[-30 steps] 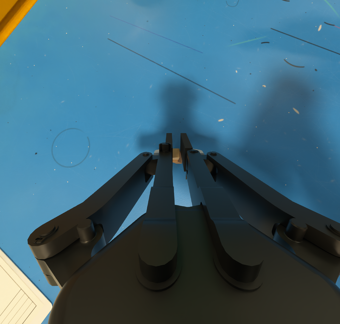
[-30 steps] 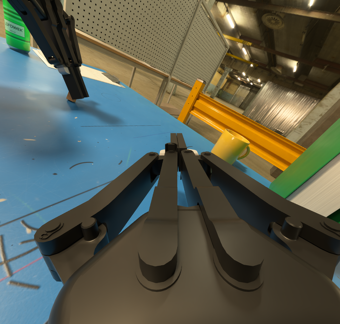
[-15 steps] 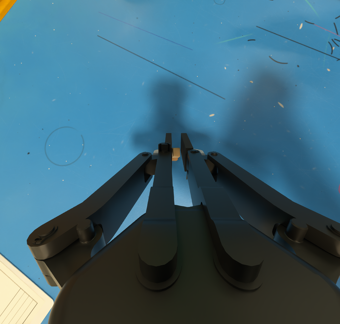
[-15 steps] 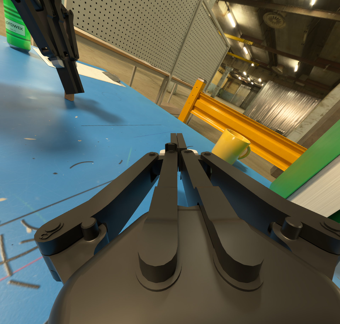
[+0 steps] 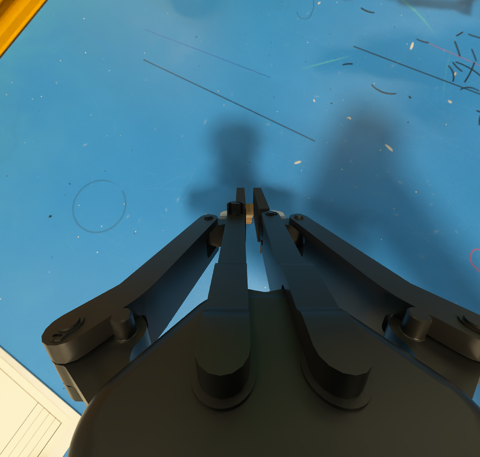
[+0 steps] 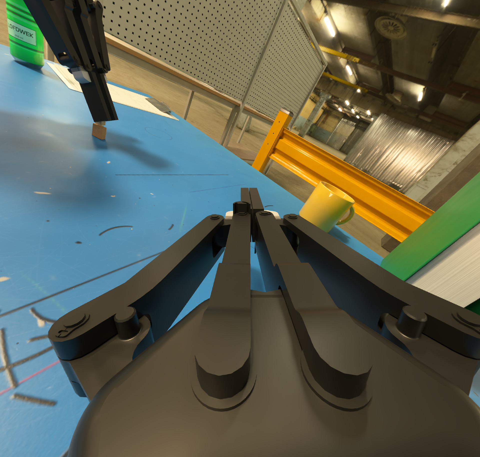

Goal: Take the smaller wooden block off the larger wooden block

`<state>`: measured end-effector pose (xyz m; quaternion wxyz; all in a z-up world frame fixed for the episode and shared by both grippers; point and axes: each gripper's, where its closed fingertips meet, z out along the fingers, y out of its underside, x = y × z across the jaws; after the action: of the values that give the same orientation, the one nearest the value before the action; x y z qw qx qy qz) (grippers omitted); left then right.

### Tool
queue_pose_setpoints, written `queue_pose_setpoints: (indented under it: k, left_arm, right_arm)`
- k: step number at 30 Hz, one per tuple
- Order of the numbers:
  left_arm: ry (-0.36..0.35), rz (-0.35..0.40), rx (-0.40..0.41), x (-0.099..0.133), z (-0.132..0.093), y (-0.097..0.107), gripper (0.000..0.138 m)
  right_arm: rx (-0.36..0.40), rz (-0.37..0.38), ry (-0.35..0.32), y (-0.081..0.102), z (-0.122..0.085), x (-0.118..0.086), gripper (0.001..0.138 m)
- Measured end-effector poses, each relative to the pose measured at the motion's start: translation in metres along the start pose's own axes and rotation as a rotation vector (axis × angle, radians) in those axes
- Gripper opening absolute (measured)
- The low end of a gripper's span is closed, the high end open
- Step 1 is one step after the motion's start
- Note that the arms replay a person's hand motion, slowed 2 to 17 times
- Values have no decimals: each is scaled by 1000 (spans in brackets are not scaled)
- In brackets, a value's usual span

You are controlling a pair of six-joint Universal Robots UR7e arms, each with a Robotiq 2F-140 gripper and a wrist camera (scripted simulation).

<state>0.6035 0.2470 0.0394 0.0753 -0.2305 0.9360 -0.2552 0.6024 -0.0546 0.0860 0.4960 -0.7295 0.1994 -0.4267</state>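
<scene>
While the right gripper (image 6: 248,194) sits closed and empty (well apart), the left gripper (image 6: 104,118) pinches the small block (image 5: 249,208) directly above the large block (image 6: 99,131).

Left gripper (image 6: 104,118) seemingly pinches smaller block (image 6: 101,123) above larger block (image 6: 99,131).

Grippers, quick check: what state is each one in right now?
Left gripper: shut on the smaller wooden block, above the larger wooden block.
Right gripper: shut, empty.
</scene>
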Motion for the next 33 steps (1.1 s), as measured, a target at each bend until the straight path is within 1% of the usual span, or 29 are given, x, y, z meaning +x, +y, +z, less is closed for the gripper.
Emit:
queue_pose_setpoints:
  k: [5, 10, 20, 24, 28, 33]
  left_arm:
    - [23, -11, 28, 0, -2, -2, 9]
    - [31, -1, 35, 0, -3, -2, 9]
    - [-19, 48, -18, -3, -3, 7, 9]
    - [-29, 59, -29, -3, -3, 10, 9]
    - [-29, 57, -27, -3, -3, 11, 9]
    - [-48, 35, -15, -4, -5, 12, 9]
  right_arm:
    - [-1, -2, 0, 0, 0, 0, 1]
    - [-2, -4, 0, 0, 0, 0, 1]
    - [-3, -6, -1, 0, 0, -1, 1]
    - [-4, -8, -1, 1, 1, -1, 1]
    - [-6, -10, -2, 1, 1, -1, 1]
    - [-7, -14, -1, 1, 1, -2, 1]
